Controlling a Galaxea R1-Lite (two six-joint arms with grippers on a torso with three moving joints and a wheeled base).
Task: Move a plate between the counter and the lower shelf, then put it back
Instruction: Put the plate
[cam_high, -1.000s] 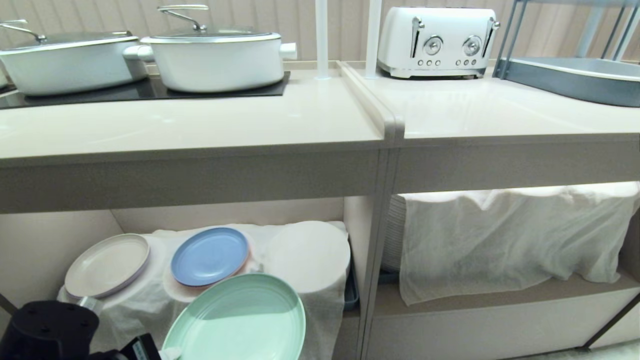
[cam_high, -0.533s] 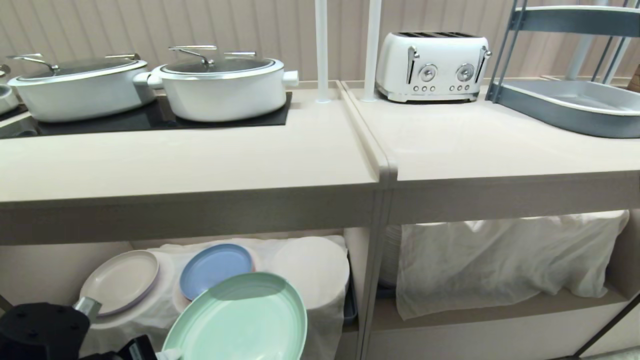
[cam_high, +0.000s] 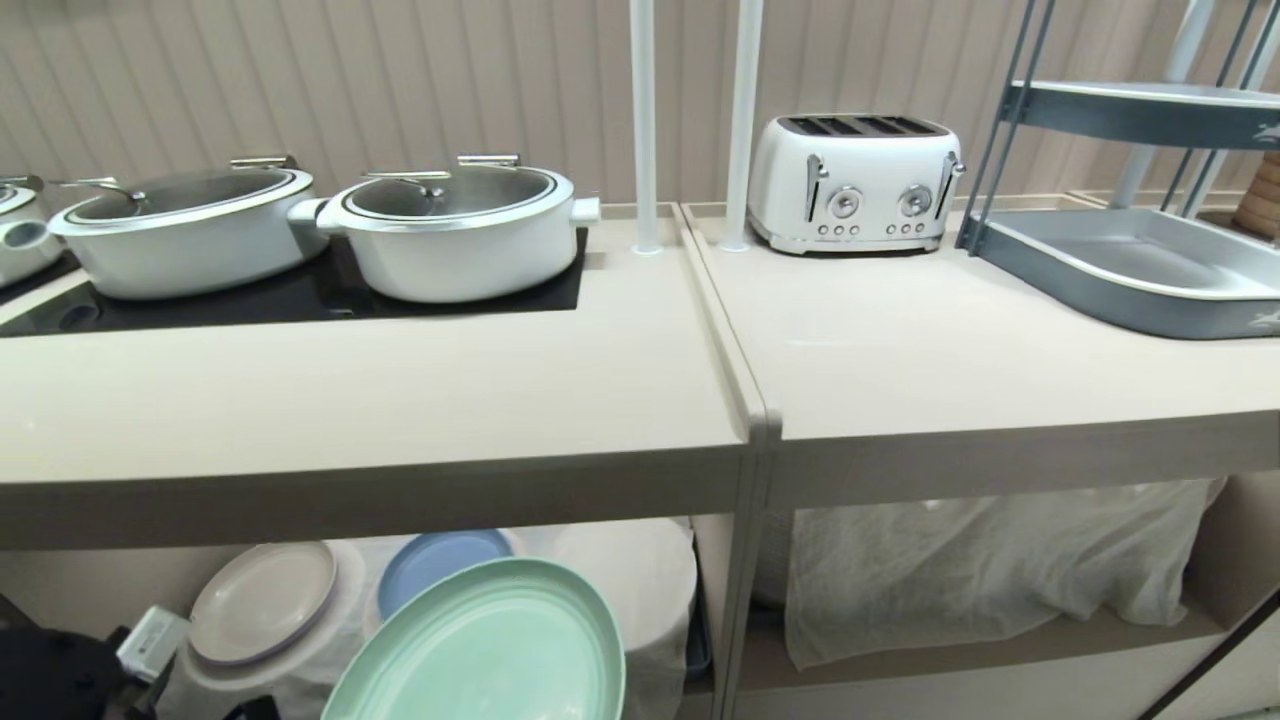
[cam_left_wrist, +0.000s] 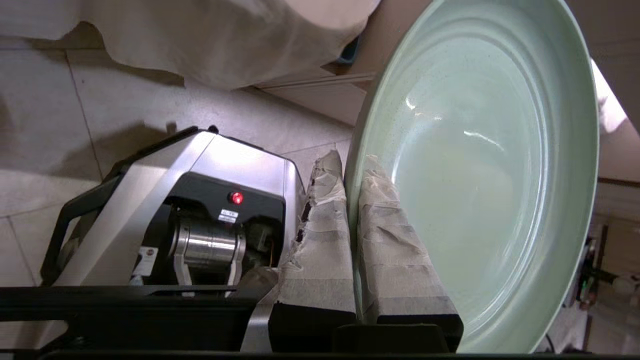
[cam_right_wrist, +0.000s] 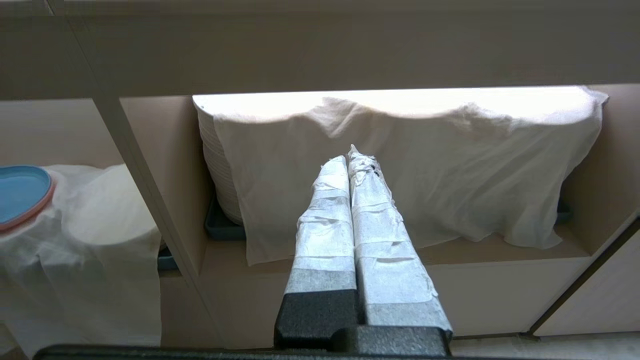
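The plate (cam_high: 480, 650) is cut off by the head view's bottom edge, partly hiding the blue plate (cam_high: 435, 560).

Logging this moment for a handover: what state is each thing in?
plate: held by its rim, off the shelf, tilted
left tool: shut on the plate
right tool: shut, empty
blue plate: resting on the cloth-covered lower shelf
pots: lidded, on the counter
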